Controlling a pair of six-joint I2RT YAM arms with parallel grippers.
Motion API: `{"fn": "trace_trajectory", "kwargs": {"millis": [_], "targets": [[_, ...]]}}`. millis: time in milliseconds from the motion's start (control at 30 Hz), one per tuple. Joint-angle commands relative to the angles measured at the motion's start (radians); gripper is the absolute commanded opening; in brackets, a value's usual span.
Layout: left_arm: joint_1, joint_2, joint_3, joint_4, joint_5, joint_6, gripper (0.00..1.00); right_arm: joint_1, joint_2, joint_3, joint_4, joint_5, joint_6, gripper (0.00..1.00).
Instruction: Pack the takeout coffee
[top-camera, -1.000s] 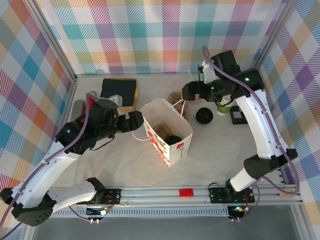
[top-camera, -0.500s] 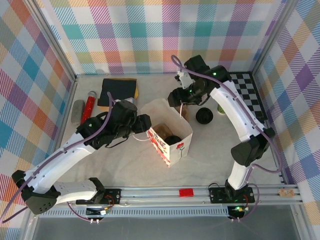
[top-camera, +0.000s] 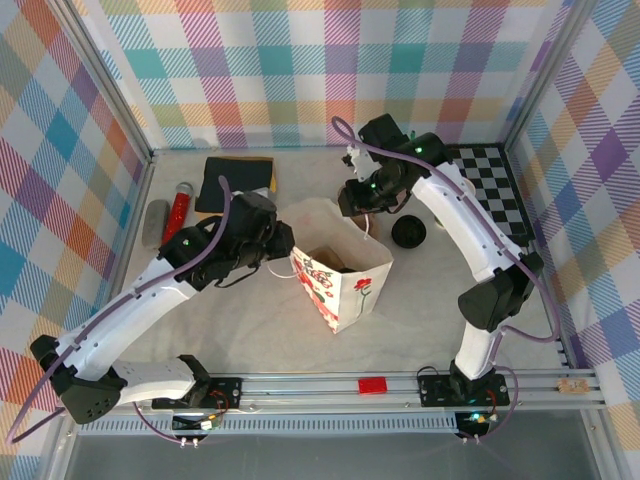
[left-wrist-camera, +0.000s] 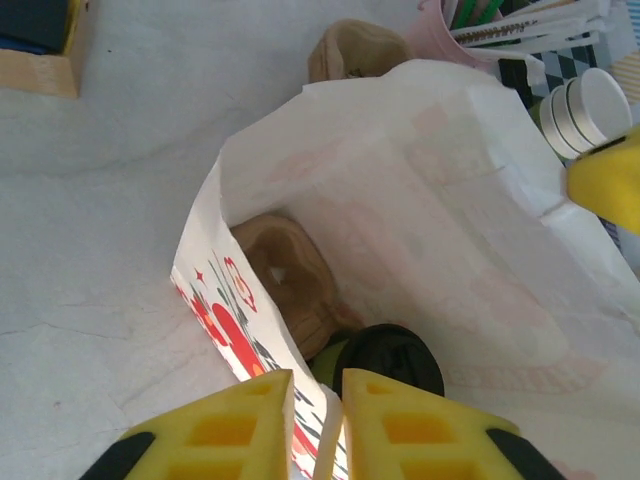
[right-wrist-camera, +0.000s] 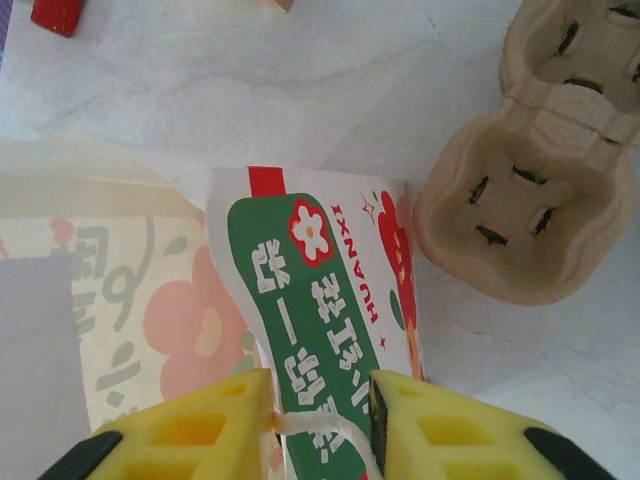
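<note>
The white paper bag (top-camera: 345, 272) stands open mid-table. Deep inside it sits the takeout coffee (left-wrist-camera: 398, 358), its black lid up and a sliver of green side showing, next to a brown cardboard carrier (left-wrist-camera: 288, 272). My left gripper (top-camera: 282, 246) (left-wrist-camera: 317, 400) is closing on the bag's left string handle. At the far rim, my right gripper (top-camera: 360, 200) (right-wrist-camera: 320, 405) is closing on the bag's other white string handle (right-wrist-camera: 320, 425).
A loose black lid (top-camera: 408, 232) lies right of the bag. A cardboard cup carrier (right-wrist-camera: 530, 190) sits behind the bag. A black box (top-camera: 235, 183), a red tube (top-camera: 180, 205) and a grey tube (top-camera: 157, 220) lie at back left. A checkered board (top-camera: 490, 190) is at back right.
My left gripper moved right and is closing on the bag's left string handle. My right arm swung left from the back right to the far handle. The bag's mouth has shifted and spread toward the right.
</note>
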Motion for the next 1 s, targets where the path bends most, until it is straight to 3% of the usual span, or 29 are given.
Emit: {"fn": "trace_trajectory", "kwargs": {"millis": [0, 300, 700, 833, 967], "targets": [[0.043, 0.007, 0.036, 0.007, 0.02, 0.044, 0.16, 0.007, -0.024, -0.03, 0.008, 0.014, 0.008, 0.26], [0.135, 0.05, 0.058, 0.002, 0.105, 0.107, 0.12, 0.022, -0.096, -0.106, 0.037, 0.022, 0.042, 0.14], [0.209, 0.062, 0.092, -0.02, 0.156, 0.149, 0.1, 0.055, -0.214, -0.211, 0.091, 0.043, 0.129, 0.09], [0.211, 0.065, 0.079, -0.02, 0.168, 0.151, 0.11, 0.057, -0.219, -0.23, 0.089, 0.049, 0.142, 0.14], [0.211, 0.062, 0.076, -0.034, 0.157, 0.154, 0.24, 0.058, -0.222, -0.24, 0.091, 0.054, 0.148, 0.35]]}}
